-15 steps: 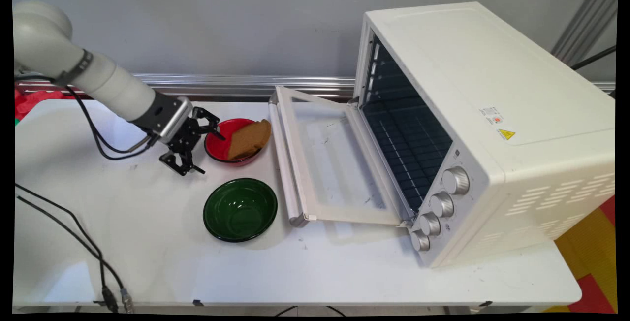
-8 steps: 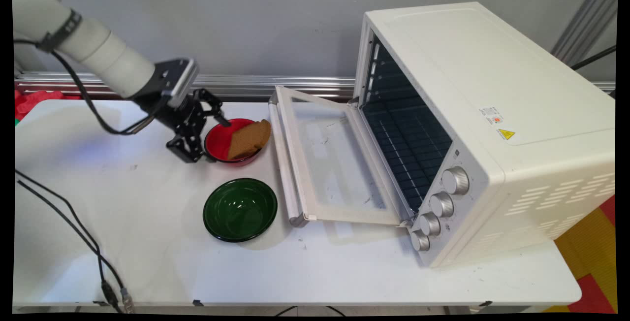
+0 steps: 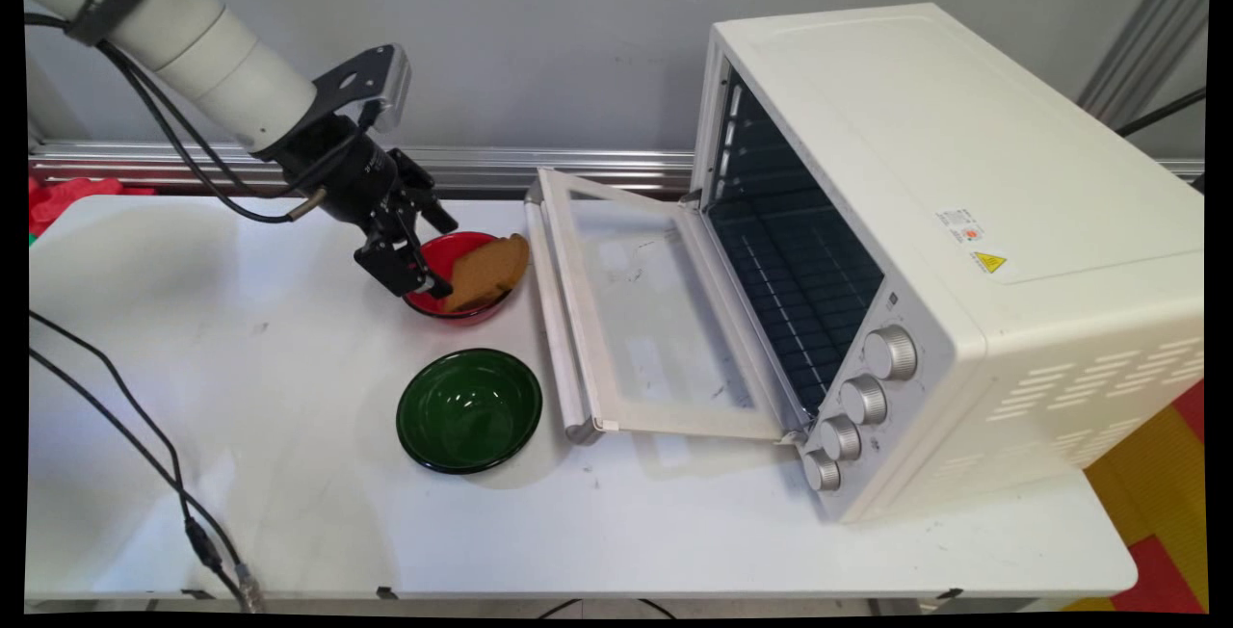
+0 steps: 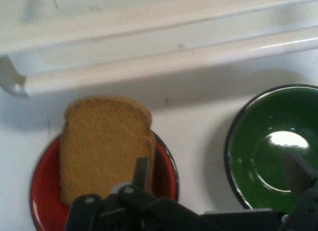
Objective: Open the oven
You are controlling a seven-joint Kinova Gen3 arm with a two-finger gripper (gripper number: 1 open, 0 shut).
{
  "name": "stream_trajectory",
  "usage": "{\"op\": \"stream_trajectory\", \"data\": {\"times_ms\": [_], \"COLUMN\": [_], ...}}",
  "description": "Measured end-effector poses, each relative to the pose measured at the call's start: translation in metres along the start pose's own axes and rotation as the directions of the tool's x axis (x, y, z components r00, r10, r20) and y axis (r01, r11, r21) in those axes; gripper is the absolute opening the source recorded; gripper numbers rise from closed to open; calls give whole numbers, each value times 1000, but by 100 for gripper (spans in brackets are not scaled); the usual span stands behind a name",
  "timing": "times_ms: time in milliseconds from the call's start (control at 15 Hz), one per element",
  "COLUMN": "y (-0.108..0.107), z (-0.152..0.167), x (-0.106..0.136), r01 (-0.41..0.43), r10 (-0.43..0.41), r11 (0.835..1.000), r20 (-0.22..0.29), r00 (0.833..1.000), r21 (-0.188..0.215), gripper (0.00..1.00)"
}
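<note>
Presently the gripper (image 3: 433, 257) hangs low over the left edge of the red bowl (image 3: 462, 313), its fingers spread wide and holding nothing. In the hand view one finger (image 4: 142, 172) shows in front of the slice of bread (image 4: 104, 141) and the other (image 4: 297, 172) shows in front of the green bowl (image 4: 268, 156), so the gap between them takes in the right side of the red bowl (image 4: 42, 191) and the bare table beside it. Whether a fingertip touches the bread or the bowl cannot be told.

The bread (image 3: 486, 272) lies in the red bowl, propped aslant, with its right edge resting on the rim. The green bowl (image 3: 469, 411) stands just nearer on the table (image 3: 241, 397), apart from the red one, and is empty.

To the right stands the white oven (image 3: 963, 175) with its door (image 3: 645, 310) folded fully down onto the table, the door's handle (image 3: 554, 310) lying close beside both bowls. The rack (image 3: 800, 272) inside looks bare; nothing is seen in the oven.

So the door is already open, the bread is not yet lifted from its bowl, and the gripper is poised at it unclosed. Black cables (image 3: 144, 435) trail across the table's near left.
</note>
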Motion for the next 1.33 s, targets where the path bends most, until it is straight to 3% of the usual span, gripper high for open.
{"op": "stream_trajectory", "data": {"times_ms": [400,467,933,1333], "y": [0,0,2,5], "z": [7,8,27,58], "x": [6,7,7,0], "r01": [168,180,232,225], "r10": [-167,-178,-232,-230], "r11": [984,982,967,967], "r20": [34,33,17,-29], "r00": [985,983,973,973], "r21": [-54,-58,-101,-120], "gripper": [100,0,0,0]}}
